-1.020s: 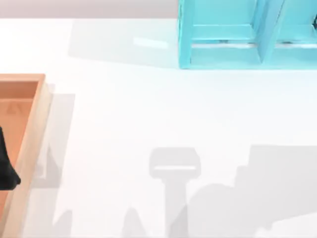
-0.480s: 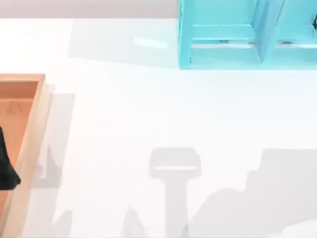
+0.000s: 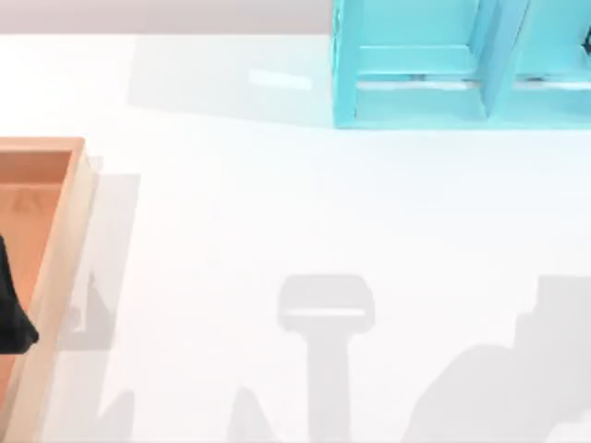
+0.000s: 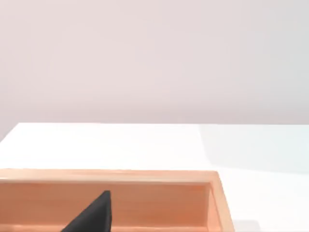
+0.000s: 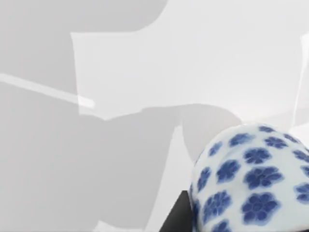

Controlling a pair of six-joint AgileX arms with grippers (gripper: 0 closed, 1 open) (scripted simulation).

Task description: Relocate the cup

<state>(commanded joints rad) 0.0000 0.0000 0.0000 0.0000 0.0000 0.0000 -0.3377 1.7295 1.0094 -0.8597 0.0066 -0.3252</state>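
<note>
Two arms. The left tool (image 3: pixel 11 318) hangs idle over the wooden tray (image 3: pixel 57 268) at the bench's left; its opening cannot be told. In the right wrist view the cup (image 5: pixel 251 181) sits close against a dark tool part, apparently gripped and lifted above the bench (image 3: pixel 277 203). Set-down remains; the teal shelf (image 3: pixel 416 92) stands far right.

the white table (image 3: pixel 305 203) is bare across its middle, so there's wide passage from left to right. obstacles sit at the edges: a wooden tray (image 3: pixel 57 268) along the left side w/ raised walls, its long wall standing btwn the tray's inside and the open table; a dark gripper part (image 3: pixel 11 309) sits over the tray interior. a turquoise shelf unit (image 3: pixel 416 65) blocks the far right, w/ an upright divider splitting it into compartments. btwn tray and shelf only shadows lie on the surface.
</note>
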